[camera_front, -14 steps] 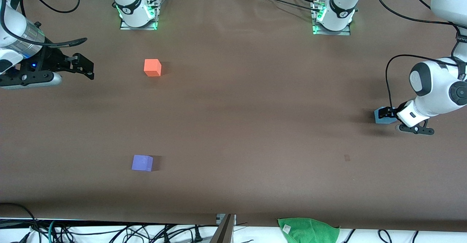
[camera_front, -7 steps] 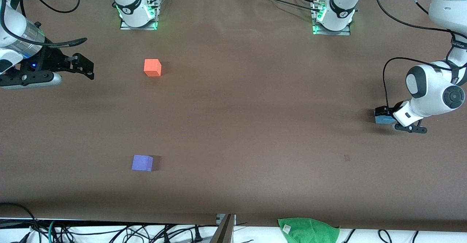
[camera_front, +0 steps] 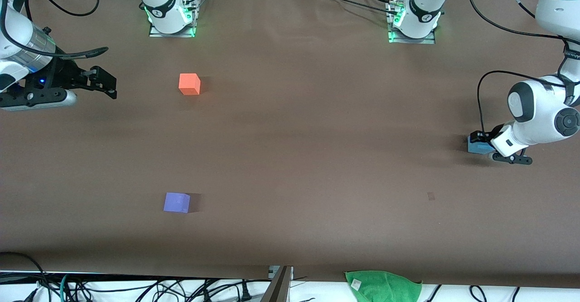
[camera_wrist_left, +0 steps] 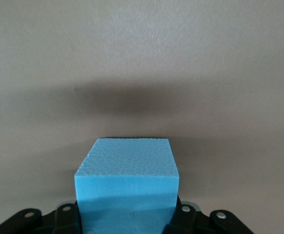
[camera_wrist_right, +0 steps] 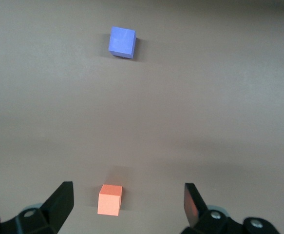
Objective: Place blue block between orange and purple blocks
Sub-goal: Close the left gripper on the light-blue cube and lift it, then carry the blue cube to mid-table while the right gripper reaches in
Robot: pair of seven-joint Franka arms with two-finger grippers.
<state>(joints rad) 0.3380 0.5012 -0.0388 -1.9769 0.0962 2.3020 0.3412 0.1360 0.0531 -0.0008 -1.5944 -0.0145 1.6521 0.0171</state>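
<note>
Your left gripper (camera_front: 481,144) at the frame's right edge is clamped on the small sky-blue matte foam cube (camera_wrist_left: 127,187), so you're at the grasp step and next you'd lift and carry it to the gap between the bright orange matte cube (camera_front: 189,84) and the pale violet-purple matte cube (camera_front: 176,202), while the right gripper (camera_front: 108,86) waits wide open and empty at upper left.

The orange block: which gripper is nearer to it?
Right. The right gripper, open, hovers high above the table at the right arm's end; the left gripper grips the blue block at the table's left-arm end.
</note>
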